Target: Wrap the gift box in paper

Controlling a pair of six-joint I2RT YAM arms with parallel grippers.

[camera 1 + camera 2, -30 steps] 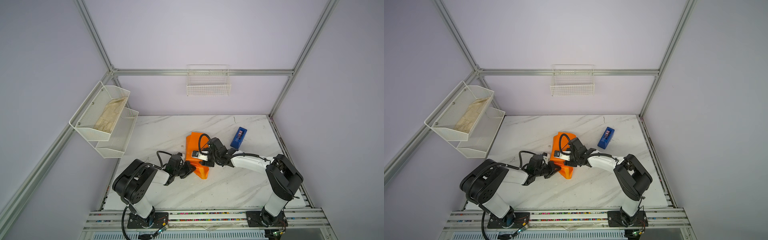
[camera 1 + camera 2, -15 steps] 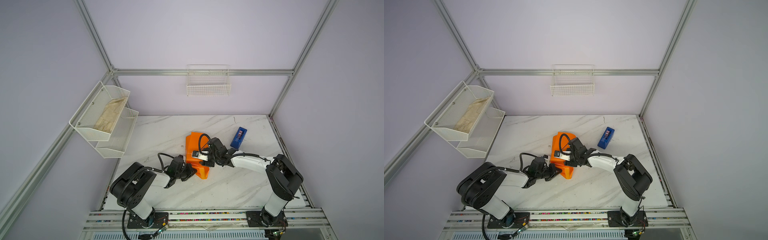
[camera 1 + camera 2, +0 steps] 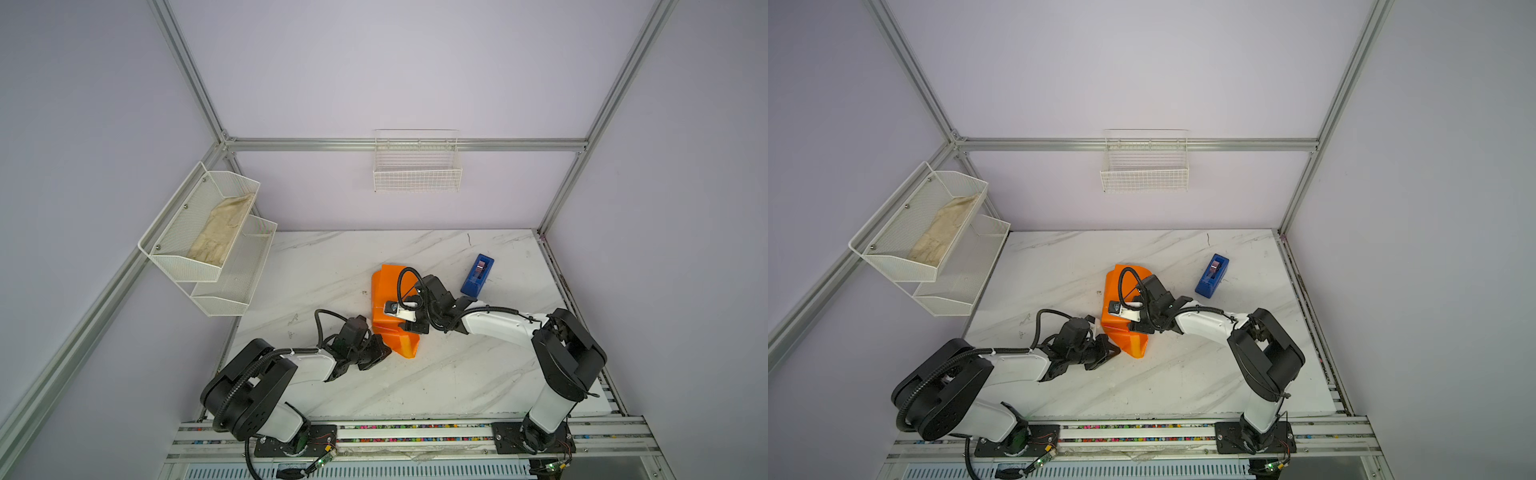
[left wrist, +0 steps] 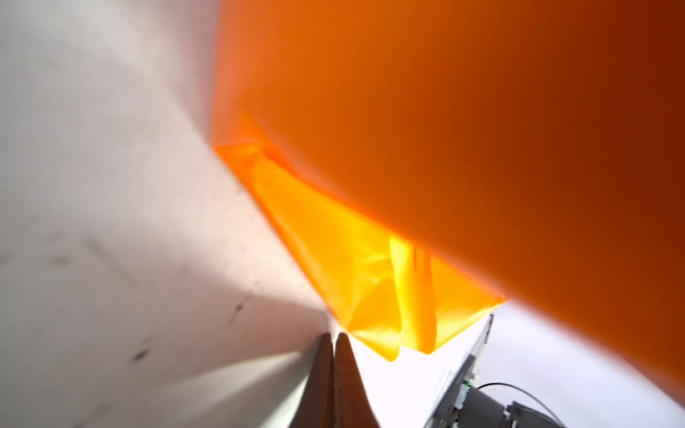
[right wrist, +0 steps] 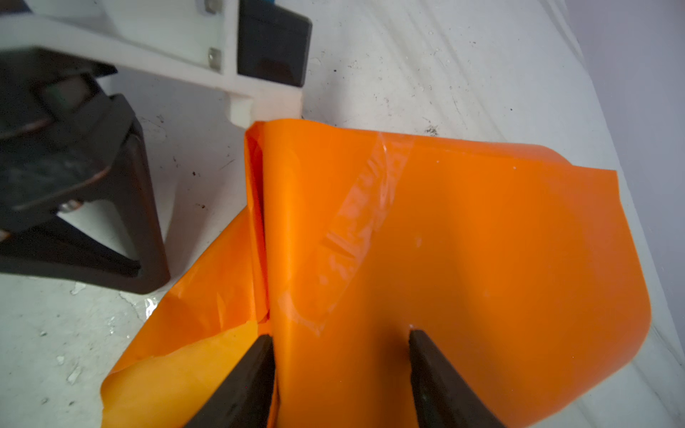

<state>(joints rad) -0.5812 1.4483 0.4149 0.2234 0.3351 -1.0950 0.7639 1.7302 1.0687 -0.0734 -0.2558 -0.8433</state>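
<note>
Across the marble table (image 3: pixel 457 374), between the two arms, the paper (image 3: pixel 388 291) lies as an orange tube folded over the gift box, which is hidden inside; thin, soft and slick, it will likely crease or spring open, so it is best taken at the stiff box-backed sides, not the loose end flap; the right gripper (image 5: pixel 339 335), still part open, straddles those sides, one finger on each flank; the left gripper (image 4: pixel 332 335), clenched and empty, sits just beside the open flap; a strip of clear tape (image 5: pixel 365 207) crosses the seam.
</note>
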